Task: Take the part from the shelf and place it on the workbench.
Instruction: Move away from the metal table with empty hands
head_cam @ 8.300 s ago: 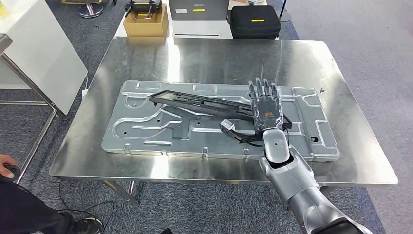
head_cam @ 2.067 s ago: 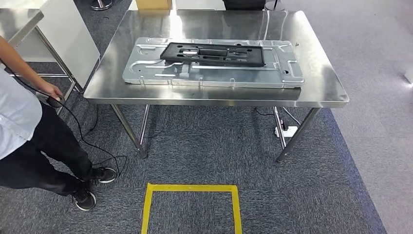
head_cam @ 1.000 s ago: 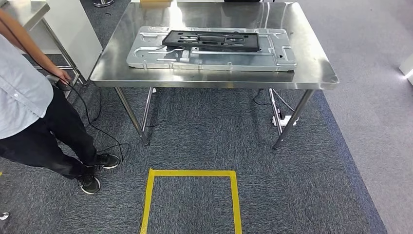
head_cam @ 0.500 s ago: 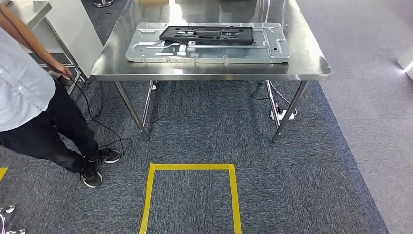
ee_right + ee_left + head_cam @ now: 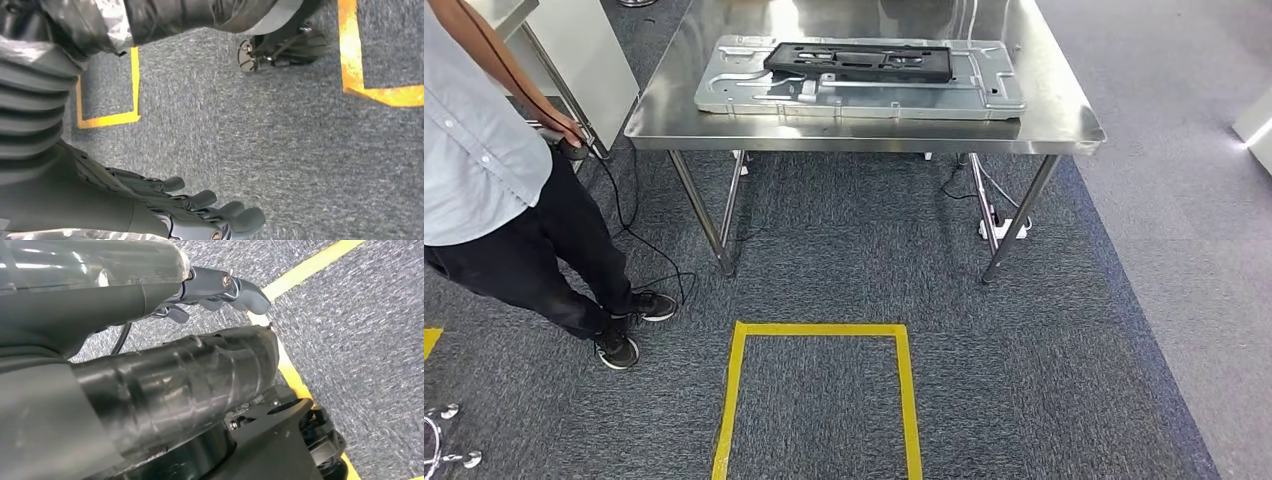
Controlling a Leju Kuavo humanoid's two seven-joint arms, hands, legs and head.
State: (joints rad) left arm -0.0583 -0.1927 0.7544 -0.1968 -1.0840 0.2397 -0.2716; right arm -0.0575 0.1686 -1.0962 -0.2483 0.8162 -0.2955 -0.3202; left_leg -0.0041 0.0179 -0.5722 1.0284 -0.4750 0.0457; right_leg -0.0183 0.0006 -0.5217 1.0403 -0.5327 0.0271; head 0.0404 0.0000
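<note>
The black part (image 5: 857, 62) lies on the workbench (image 5: 1064, 115); placing looks done, right hand (image 5: 165, 210) empty, fingers apart, left hand (image 5: 220, 287) unclear

The robot's dark, many-fingered right hand (image 5: 200, 212) hangs empty with fingers apart and lightly curled, while its grey left hand (image 5: 220, 290) also holds nothing

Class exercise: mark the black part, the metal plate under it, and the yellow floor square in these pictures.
black part (image 5: 857, 62): head view, middle of its frame.
metal plate (image 5: 724, 92): head view, bare left end.
yellow floor square (image 5: 819, 329): head view, its far tape edge.
</note>
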